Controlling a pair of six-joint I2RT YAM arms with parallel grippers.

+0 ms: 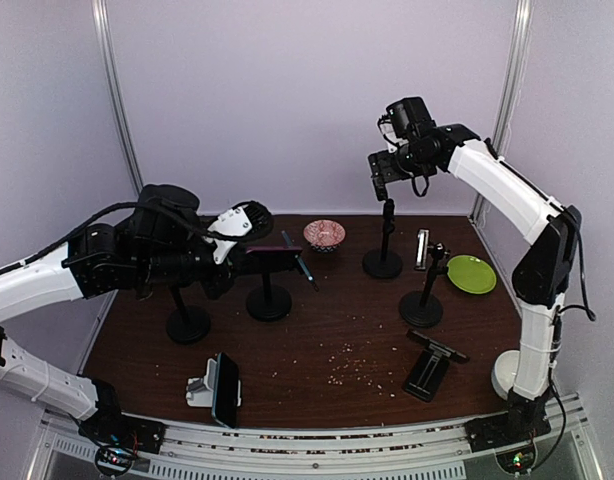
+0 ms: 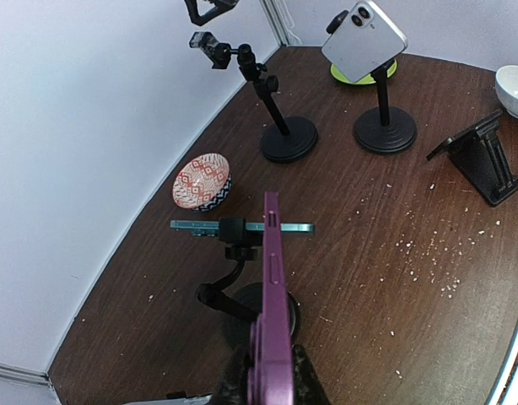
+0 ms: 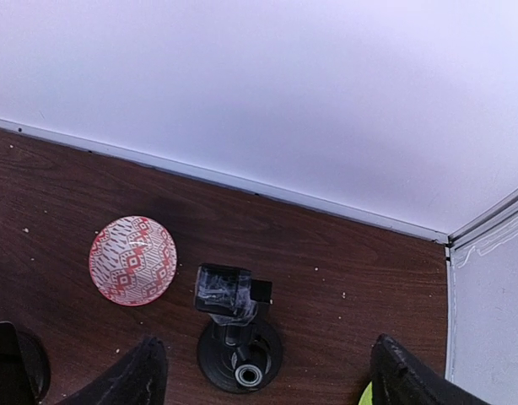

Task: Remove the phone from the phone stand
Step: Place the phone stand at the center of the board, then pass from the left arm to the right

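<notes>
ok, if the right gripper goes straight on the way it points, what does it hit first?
Probably the empty black phone stand's clamp head, centred below the open right gripper. Depth is hard to judge.

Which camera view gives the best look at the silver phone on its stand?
Left wrist: the silver phone shows its whole back and two camera lenses, atop its stand. Top external shows it only as a narrow, nearly edge-on strip. Right wrist does not show it.
</notes>
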